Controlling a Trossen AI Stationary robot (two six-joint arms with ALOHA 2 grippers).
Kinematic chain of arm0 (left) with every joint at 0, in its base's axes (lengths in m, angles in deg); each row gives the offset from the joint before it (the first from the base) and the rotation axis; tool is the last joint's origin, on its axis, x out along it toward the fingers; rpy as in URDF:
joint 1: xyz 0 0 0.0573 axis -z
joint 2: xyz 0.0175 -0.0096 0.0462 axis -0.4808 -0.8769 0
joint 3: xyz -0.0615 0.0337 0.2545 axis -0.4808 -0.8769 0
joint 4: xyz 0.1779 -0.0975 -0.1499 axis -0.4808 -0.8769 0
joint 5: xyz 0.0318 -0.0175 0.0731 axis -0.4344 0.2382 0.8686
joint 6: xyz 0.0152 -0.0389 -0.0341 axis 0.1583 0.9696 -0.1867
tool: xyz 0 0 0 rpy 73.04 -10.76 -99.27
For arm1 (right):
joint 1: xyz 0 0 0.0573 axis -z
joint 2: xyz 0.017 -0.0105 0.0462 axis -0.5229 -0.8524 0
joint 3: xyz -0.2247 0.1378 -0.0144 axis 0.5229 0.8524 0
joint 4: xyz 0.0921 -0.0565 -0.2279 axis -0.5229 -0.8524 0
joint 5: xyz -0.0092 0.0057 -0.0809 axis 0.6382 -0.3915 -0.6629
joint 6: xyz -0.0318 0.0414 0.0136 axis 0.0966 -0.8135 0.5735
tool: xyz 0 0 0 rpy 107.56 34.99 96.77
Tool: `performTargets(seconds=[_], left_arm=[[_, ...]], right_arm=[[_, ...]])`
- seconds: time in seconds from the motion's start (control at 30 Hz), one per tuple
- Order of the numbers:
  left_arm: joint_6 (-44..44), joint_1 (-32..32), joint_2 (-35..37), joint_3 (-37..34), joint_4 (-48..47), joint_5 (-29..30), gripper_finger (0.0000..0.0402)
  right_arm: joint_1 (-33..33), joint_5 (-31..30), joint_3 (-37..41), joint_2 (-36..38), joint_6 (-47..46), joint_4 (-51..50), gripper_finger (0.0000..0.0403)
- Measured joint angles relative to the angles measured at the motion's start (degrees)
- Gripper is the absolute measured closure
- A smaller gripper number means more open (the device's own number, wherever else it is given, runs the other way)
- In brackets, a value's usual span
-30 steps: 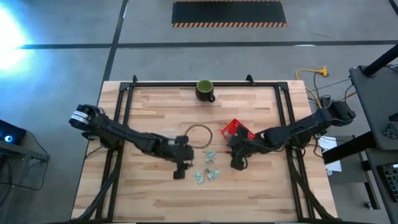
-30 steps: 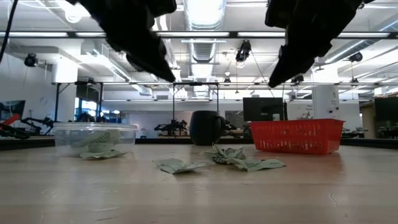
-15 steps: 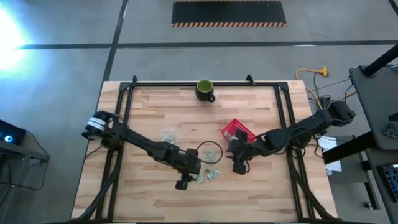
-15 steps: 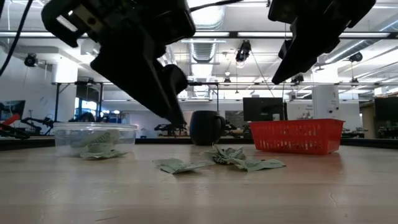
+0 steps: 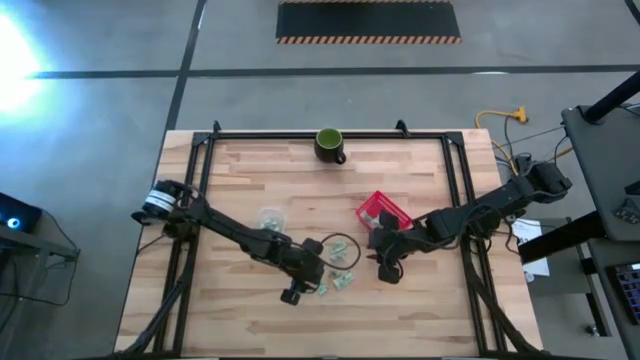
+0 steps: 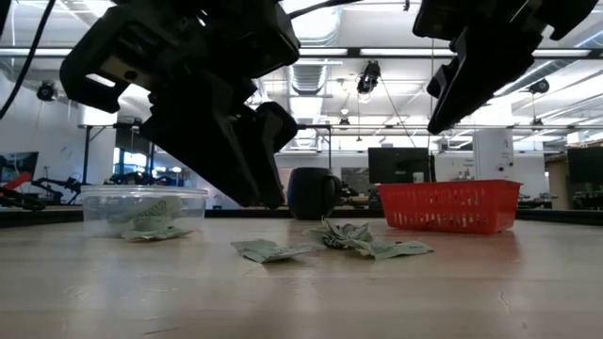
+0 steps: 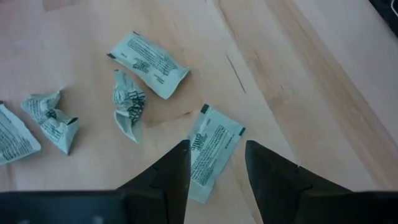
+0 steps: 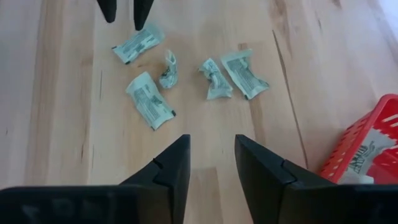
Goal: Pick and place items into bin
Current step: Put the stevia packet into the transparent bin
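Five packets: your loose wrapped packets (image 8: 149, 99) lie scattered on the wooden table (image 5: 240, 190).
Left gripper (image 7: 214, 171): fingers parted, empty, straddling one flat packet (image 7: 211, 149).
Right gripper (image 8: 211, 165): parted, empty, short of the cluster, beside the red basket (image 8: 367, 146).

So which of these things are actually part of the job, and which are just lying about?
Part of the job:
- loose packets on the table
- red basket, one packet inside
- clear tub holding packets
- left gripper, open above one packet
- right gripper, open

Lying about:
- dark mug

Bare wood surrounds the packets (image 8: 149, 99); red basket (image 8: 367, 146) stands beside.
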Motion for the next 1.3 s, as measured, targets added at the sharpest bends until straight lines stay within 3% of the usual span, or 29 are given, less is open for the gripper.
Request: performTargets(seconds=[0.13, 0.33, 0.53, 1.1, 1.3], left_arm=[[-1.2, 0.0, 0.0, 0.0, 0.0, 0.1, 0.0242], [-2.7, -0.1, 0.0, -0.6, -0.2, 5.3, 0.0188], [-4.2, -0.2, 0.0, -1.0, -0.3, 5.3, 0.0158], [-0.7, -0.8, -5.7, 1.2, 0.0, 2.3, 0.016], [-0.6, -0.8, -5.6, 1.2, -0.1, 2.4, 0.0211]], right_arm=[[-0.1, 0.2, 0.1, 0.0, -0.2, 0.0, 0.0281], [-0.2, 0.2, 0.1, 0.0, -0.2, 0.0, 0.0283], [-0.2, 0.2, 0.1, 0.0, -0.8, 0.0, 0.0291], [-0.4, 0.3, 0.3, 0.1, -1.0, 0.2, 0.0299], [-0.4, 0.3, 0.3, 0.1, -1.0, 0.2, 0.0306]])
